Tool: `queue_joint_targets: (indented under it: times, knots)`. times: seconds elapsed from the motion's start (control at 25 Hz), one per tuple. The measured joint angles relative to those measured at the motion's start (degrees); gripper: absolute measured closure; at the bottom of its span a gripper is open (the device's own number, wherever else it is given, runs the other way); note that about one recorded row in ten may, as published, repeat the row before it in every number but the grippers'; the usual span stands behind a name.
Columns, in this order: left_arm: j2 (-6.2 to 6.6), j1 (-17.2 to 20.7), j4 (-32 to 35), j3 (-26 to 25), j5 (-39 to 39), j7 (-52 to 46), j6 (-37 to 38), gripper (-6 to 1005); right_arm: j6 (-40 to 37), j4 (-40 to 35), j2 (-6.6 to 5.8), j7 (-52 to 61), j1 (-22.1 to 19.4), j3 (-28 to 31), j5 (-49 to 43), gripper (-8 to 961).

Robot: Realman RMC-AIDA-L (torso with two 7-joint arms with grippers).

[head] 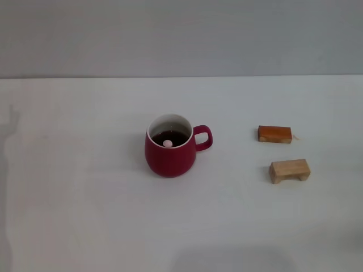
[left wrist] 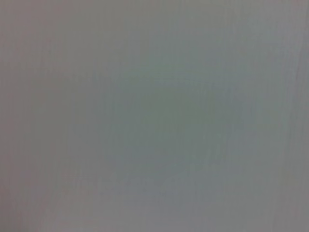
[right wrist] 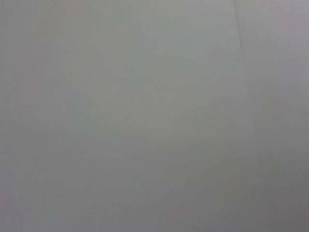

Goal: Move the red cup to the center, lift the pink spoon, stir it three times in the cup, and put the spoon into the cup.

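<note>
Centre of the counter [head: 85,215]: red cup [head: 170,153] stands upright, handle toward the right.
Pink spoon [head: 168,143] tip pokes from the dark liquid; two wooden blocks [head: 289,170] sit well right; neither gripper shows, fingers' state unknown.

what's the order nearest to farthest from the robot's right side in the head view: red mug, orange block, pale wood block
No gripper in view.
1. pale wooden block, rightmost, front
2. orange-brown wooden block, behind it
3. dark-red ceramic mug, centre
</note>
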Motion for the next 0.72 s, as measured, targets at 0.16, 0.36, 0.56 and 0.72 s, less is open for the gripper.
queue_joint_targets:
  times: [0.16, 0.36, 0.56, 0.72]
  knots:
    - [-0.03, 0.1, 0.3, 0.0, 0.0, 0.1, 0.1, 170, -3.0, -10.3, -0.39, 7.6, 4.4, 0.0, -1.7, 213]
    - [-0.16, 0.0, 0.8, 0.1, 0.1, 1.1, 0.3, 170, -3.9, -14.7, -0.60, 8.3, 6.7, 0.1, -1.7, 213]
    - [-0.29, -0.2, 0.9, 0.3, 0.1, 1.3, 1.1, 170, -5.1, -15.4, -0.41, 8.3, 7.0, 0.1, -2.7, 213]
    - [-0.30, -0.3, 0.8, 0.2, 0.0, 1.3, 1.5, 170, -5.1, -15.5, -0.22, 8.4, 6.6, 0.1, -3.2, 213]
